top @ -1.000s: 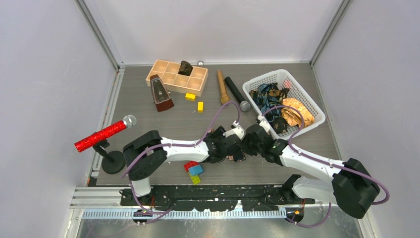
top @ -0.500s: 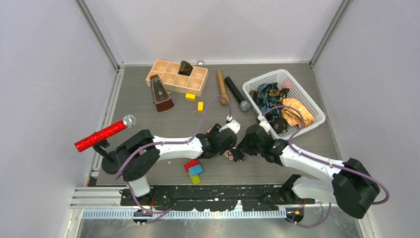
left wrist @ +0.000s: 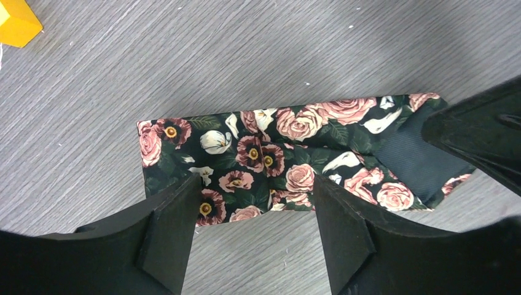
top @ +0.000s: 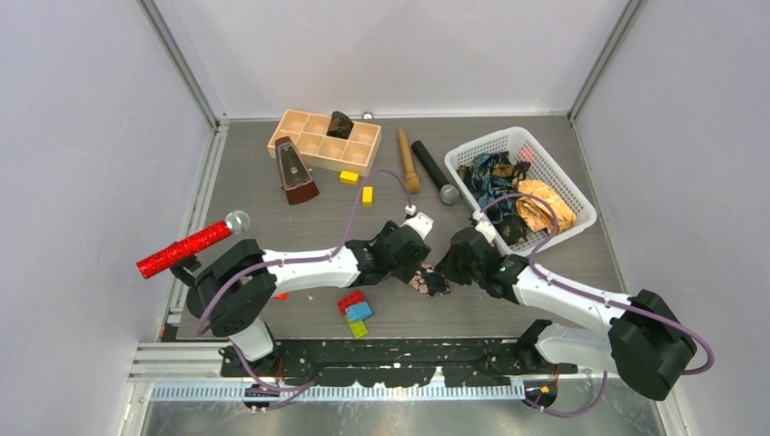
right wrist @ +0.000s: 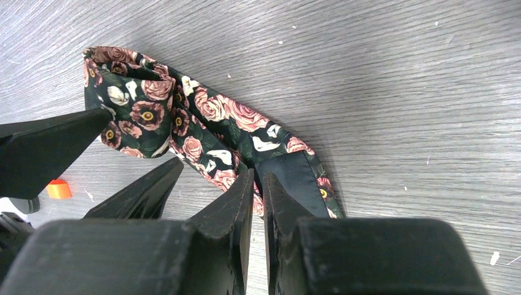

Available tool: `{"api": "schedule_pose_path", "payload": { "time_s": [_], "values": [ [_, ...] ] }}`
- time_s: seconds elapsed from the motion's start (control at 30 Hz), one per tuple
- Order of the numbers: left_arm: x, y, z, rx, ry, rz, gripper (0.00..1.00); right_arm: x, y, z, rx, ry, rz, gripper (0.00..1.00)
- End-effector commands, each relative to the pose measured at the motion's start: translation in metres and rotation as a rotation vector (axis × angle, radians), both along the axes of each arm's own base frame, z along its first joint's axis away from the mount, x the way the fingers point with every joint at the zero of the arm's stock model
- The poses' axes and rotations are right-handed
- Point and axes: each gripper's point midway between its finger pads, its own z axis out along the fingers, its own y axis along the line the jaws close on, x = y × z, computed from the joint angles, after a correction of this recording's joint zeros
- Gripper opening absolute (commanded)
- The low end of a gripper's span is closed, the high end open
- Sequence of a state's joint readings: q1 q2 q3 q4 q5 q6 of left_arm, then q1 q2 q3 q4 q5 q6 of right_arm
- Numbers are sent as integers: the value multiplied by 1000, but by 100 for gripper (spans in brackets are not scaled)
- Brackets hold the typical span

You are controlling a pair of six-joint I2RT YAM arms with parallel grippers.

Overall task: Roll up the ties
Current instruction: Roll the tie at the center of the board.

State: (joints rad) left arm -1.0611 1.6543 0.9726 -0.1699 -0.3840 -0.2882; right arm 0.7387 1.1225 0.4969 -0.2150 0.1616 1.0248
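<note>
A black tie [left wrist: 264, 160] with pink roses lies folded flat on the grey table, small in the top view [top: 429, 281]. My left gripper [left wrist: 255, 206] is open, its fingertips over the fold's near edge with nothing pinched. My right gripper [right wrist: 258, 184] is shut on the tie [right wrist: 203, 117] at the end where the plain black lining [right wrist: 295, 184] shows. Both grippers meet at mid-table, left gripper [top: 414, 264] and right gripper [top: 445, 273]. More ties sit bunched in the white basket [top: 556, 162]: dark blue-teal [top: 490, 173], golden-orange [top: 545, 205], dark brown [top: 508, 229].
A red glittery microphone [top: 186, 248] on a stand is at the left. At the back are a metronome [top: 295, 171], a wooden tray [top: 309, 138] holding a dark roll [top: 340, 123], yellow blocks [top: 350, 177], a wooden pin [top: 408, 160] and a black microphone [top: 433, 170]. Coloured bricks [top: 356, 313] lie near the front.
My left gripper has turned and opened wider, uncovering the folded tie. The right arm has stayed still, holding the tie's end.
</note>
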Motion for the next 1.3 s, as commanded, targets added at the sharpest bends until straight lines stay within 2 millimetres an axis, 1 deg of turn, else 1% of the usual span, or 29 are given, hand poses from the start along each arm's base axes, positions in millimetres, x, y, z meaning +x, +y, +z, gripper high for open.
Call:
{"api": "schedule_pose_path", "payload": {
  "time_s": [0.0, 0.1, 0.23, 0.3, 0.37, 0.47, 0.53, 0.57, 0.6, 0.63, 0.67, 0.77, 0.87, 0.93, 1.07, 1.17, 1.27],
  "values": [
    [-1, -3, 26, -94, 5, 2, 71, 9, 0, 15, 7, -46, -29, 18],
    [0, -2, 43, -138, -6, 0, 74, 11, 2, 19, 18, -56, -30, 19],
    [3, 1, 61, -189, -13, -8, 75, 16, 9, 27, 48, -77, -22, 19],
    [4, 3, 70, -232, -8, -9, 75, 19, 16, 33, 73, -91, -8, 19],
    [11, 11, 77, -287, 3, 13, 75, 25, 28, 44, 116, -122, 21, 20],
    [23, 27, 80, -373, 40, 55, 77, 29, 48, 55, 163, -135, 98, 19],
    [31, 38, 78, -415, 66, 86, 77, 33, 62, 61, 188, -143, 144, 19],
    [35, 44, 76, -435, 75, 103, 78, 35, 70, 71, 220, -160, 166, 19],
    [37, 48, 74, -456, 90, 114, 78, 34, 77, 70, 237, -149, 196, 19],
    [40, 52, 73, -479, 106, 123, 78, 38, 84, 78, 261, -169, 210, 19],
    [42, 55, 71, -501, 122, 132, 78, 37, 89, 77, 271, -159, 228, 19],
    [48, 63, 64, -559, 164, 157, 78, 43, 102, 82, 295, -160, 255, 19],
    [52, 66, 58, -604, 206, 169, 78, 47, 109, 81, 303, -148, 263, 19],
    [53, 66, 53, -617, 225, 167, 78, 49, 111, 75, 297, -131, 255, 19],
    [52, 62, 44, -635, 260, 158, 78, 51, 113, 58, 277, -77, 236, 18],
    [53, 61, 37, -635, 275, 164, 78, 49, 112, 42, 261, -21, 217, 18],
    [54, 61, 28, -624, 291, 177, 79, 46, 109, 30, 248, 16, 199, 17]
  ]
}}
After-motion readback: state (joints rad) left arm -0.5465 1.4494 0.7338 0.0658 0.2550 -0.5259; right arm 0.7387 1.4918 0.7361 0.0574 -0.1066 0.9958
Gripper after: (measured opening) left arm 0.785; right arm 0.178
